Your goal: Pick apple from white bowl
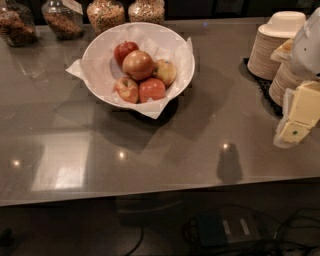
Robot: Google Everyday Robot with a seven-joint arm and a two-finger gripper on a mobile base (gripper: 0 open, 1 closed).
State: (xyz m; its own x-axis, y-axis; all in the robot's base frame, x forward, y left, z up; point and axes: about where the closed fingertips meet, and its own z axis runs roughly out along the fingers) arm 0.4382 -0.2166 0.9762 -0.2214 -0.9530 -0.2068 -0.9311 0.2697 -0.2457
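Lying on the dark floor below the front edge, a power box (227, 230) and its cables are nearest. Above them spreads the grey bench (165, 150), bare across its front. At the right edge the gripper (296, 125) hangs over the bench, well apart from the fruit; it is fully open. Farther back, left of centre, sits the white bowl (100, 55), lined with crumpled paper. The apple (138, 64) rests on top of the pile in it, touching a dark-red apple (125, 50) behind and a yellow-green apple (165, 71) to its right. Stacked beige bowls (272, 47) and glass jars (105, 12) stand farthest off. The task looks to be at the approach step, nothing grasped. The next move probably calls for a long reach leftward and a descent from above, to avoid nudging the neighbours.
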